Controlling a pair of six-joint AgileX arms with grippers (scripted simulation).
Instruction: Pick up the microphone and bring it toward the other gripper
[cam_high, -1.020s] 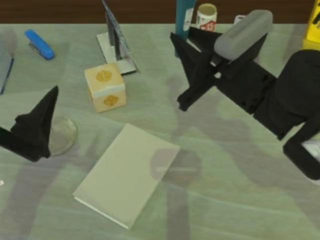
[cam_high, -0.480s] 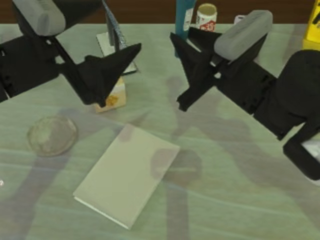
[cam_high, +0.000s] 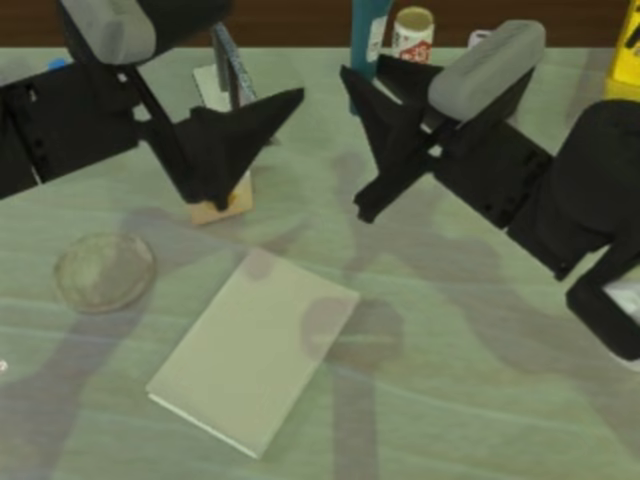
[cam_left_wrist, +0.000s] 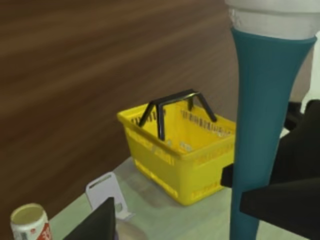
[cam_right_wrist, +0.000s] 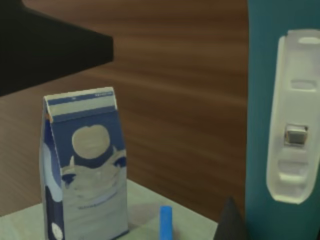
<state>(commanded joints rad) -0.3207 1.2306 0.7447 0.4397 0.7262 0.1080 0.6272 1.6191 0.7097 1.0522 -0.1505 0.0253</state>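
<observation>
The microphone (cam_high: 368, 25) stands upright at the back centre, teal handle down. Its white head (cam_left_wrist: 275, 15) shows in the left wrist view, its white button strip (cam_right_wrist: 295, 125) in the right wrist view. My right gripper (cam_high: 362, 68) is shut on the lower handle, one fingertip (cam_right_wrist: 230, 220) right beside the teal shaft. My left gripper (cam_high: 290, 100) hangs a short way to the left of the microphone, pointing at it, open. The handle (cam_left_wrist: 260, 125) rises just past its right finger (cam_left_wrist: 280, 205), nothing between the fingers.
A wooden cube (cam_high: 225, 205) sits under the left gripper, with a tilted stand (cam_high: 228, 60) behind it. A pale book (cam_high: 250, 350) and a glass dish (cam_high: 105, 270) lie in front. Yellow basket (cam_left_wrist: 175, 150), can (cam_high: 413, 30), milk carton (cam_right_wrist: 85, 170) and blue stapler (cam_right_wrist: 165, 220) line the back.
My left arm has swung from the left edge up and to the right, ending close to the microphone. The right arm and the microphone have not moved.
</observation>
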